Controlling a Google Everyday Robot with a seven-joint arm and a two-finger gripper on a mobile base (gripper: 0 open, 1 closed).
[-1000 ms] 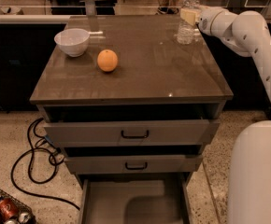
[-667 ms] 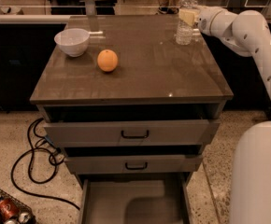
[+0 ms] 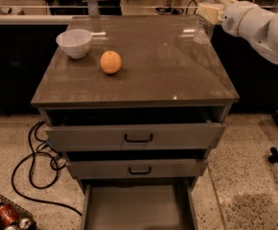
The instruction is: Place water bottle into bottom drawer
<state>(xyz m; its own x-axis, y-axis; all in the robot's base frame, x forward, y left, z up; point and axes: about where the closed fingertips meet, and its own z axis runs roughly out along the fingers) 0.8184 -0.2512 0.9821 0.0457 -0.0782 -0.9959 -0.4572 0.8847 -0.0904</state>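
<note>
The water bottle (image 3: 205, 18), clear plastic, is upright at the back right corner of the cabinet top (image 3: 144, 75); its cap is cut off by the top edge of the view. My gripper (image 3: 209, 11) reaches in from the right and is shut on the bottle around its upper part. Whether the bottle's base touches the top I cannot tell. The bottom drawer (image 3: 96, 210) is pulled out at the foot of the cabinet, a flat grey tray with nothing in it.
A white bowl (image 3: 75, 42) and an orange (image 3: 110, 62) sit on the left part of the top. The two upper drawers (image 3: 138, 137) (image 3: 139, 168) with black handles stand partly open. Black cables (image 3: 38, 166) and a wire basket with cans (image 3: 5, 214) lie on the floor at left.
The bottle, held in my gripper, has shifted to the right and slightly up, toward the back right corner of the top. Nothing else on the cabinet has moved.
</note>
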